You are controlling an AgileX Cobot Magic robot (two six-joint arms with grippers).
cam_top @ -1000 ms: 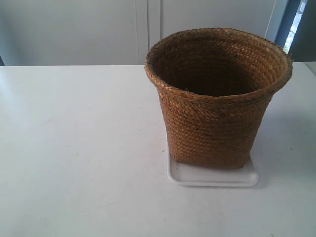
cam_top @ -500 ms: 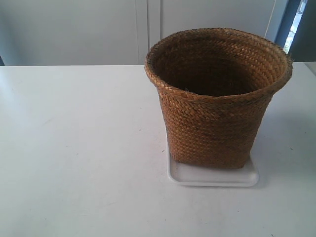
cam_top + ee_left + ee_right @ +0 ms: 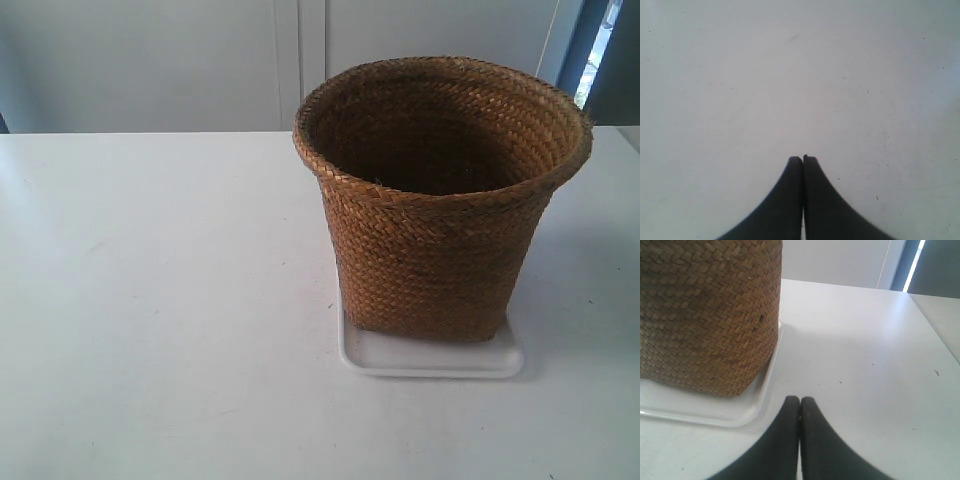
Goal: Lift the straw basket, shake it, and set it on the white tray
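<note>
The straw basket [image 3: 440, 200] stands upright on the white tray [image 3: 430, 358] at the right of the exterior view, with nothing visible inside it. No arm shows in that view. In the right wrist view the basket [image 3: 710, 310] rests on the tray [image 3: 705, 410], and my right gripper [image 3: 800, 399] is shut and empty, just off the tray's corner, apart from the basket. My left gripper [image 3: 802, 158] is shut with nothing in it, above bare white table; neither basket nor tray appears in its view.
The white table [image 3: 150, 300] stretches wide to the left of the basket. A pale wall with cabinet panels [image 3: 300, 60] stands behind it. A table edge and a dark window strip [image 3: 912, 265] lie at the far right.
</note>
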